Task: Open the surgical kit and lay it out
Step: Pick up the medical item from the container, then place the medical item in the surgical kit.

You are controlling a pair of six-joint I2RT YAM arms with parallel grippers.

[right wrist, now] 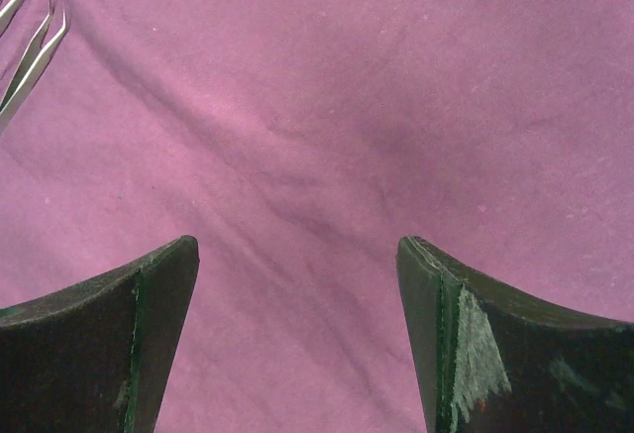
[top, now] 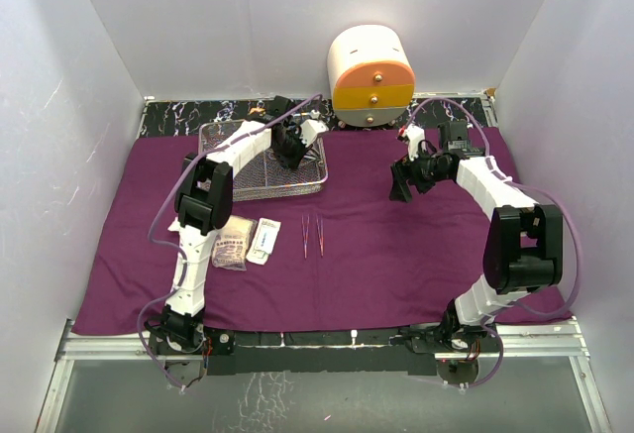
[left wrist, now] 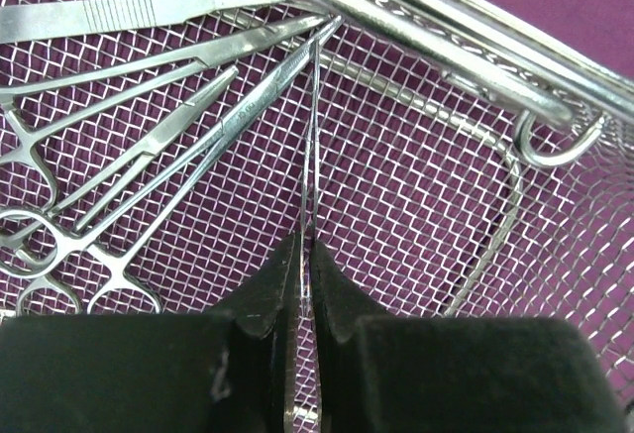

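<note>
Where end effector [left wrist: 308,255] pinches, tweezers [left wrist: 311,136] hidden

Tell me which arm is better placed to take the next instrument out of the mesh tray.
Left. The left gripper sits inside the wire-mesh tray, shut on thin tweezers beside the ring-handled forceps. The right gripper hangs open over bare purple cloth, away from the tray.

Rounded white-and-orange drawer cabinet [top: 370,76] at the far edge, on black marbled tabletop [top: 188,116]

Forceps [left wrist: 228,121] rings cut by left edge; tweezers [right wrist: 33,58] cropped at corner; packets [top: 248,241] print too small.
</note>
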